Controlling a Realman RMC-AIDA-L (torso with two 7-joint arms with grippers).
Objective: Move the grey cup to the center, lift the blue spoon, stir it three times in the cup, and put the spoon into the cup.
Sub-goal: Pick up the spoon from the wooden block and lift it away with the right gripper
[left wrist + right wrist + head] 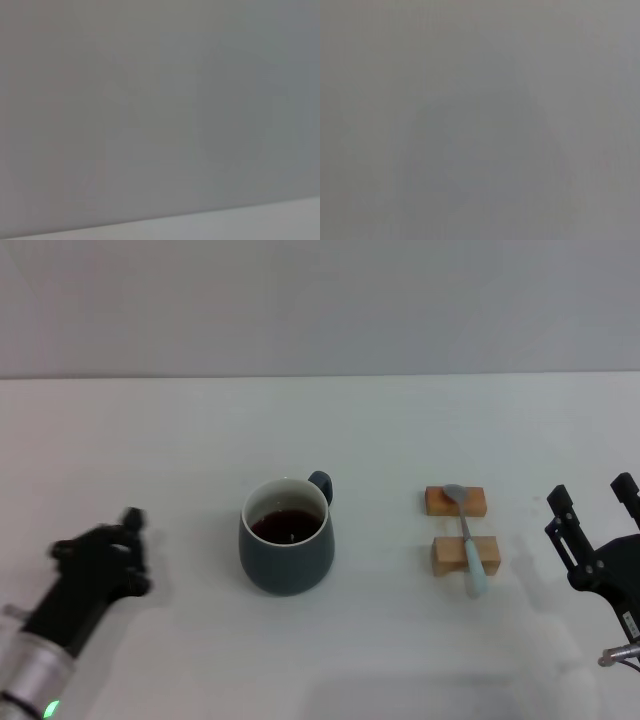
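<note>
Your grey cup (286, 536) stands mid-table (320, 430), handle turned away from you, dark liquid inside; the blue spoon (466, 537) lies across two wooden blocks (460, 528) to its right; your right gripper (592, 508) sits to the right of the blocks, fingers spread, holding nothing; your left gripper (118, 540) rests left of the cup, well apart.

The grey cup (286, 538), upright and holding dark liquid, is flanked on its right by the blue spoon (465, 536), laid flat, handle nearest.
</note>
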